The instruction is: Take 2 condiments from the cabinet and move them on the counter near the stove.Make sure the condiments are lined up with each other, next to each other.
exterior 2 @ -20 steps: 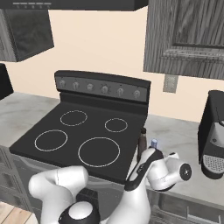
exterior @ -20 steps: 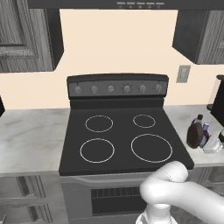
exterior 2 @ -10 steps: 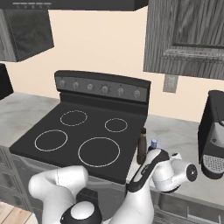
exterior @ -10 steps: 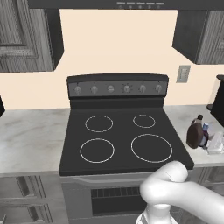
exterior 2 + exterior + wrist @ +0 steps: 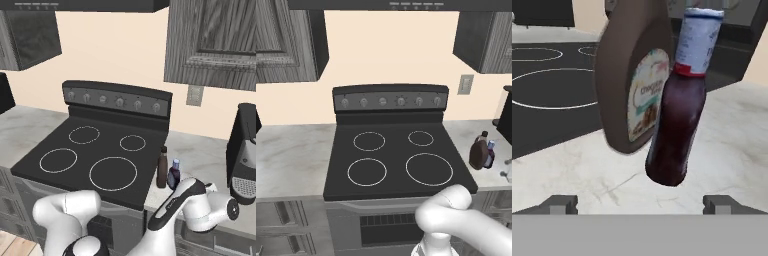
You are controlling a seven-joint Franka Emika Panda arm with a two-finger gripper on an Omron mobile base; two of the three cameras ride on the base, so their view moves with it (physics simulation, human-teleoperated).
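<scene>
1. Two condiment bottles stand upright on the pale marbled desk (image 5: 291,155), just right of the black stove (image 5: 391,150), near its front right corner.
2. The brown bottle (image 5: 478,151) is squat-bellied with a narrow neck and dark cap; from the right base camera it shows as a slim dark shape (image 5: 162,169) at the stove's edge.
3. The smaller purple bottle (image 5: 489,154) with its pale cap sits just beside the brown one, on the side away from the stove; the right base camera shows it too (image 5: 173,175), close against its neighbour.
4. In the hand view the purple bottle (image 5: 679,107) is nearest, and the brown bottle (image 5: 632,80), label facing out, is just behind it and to the left. Whether the two touch I cannot tell.
5. The hand (image 5: 641,204) is spread wide and grips nothing; its two dark tips show low in the hand view, apart from both bottles, with bare desk between them.
6. Grey wood-grain cabinet doors (image 5: 215,40) hang on the wall above the desk, and a black coffee machine (image 5: 244,150) stands further right.
</scene>
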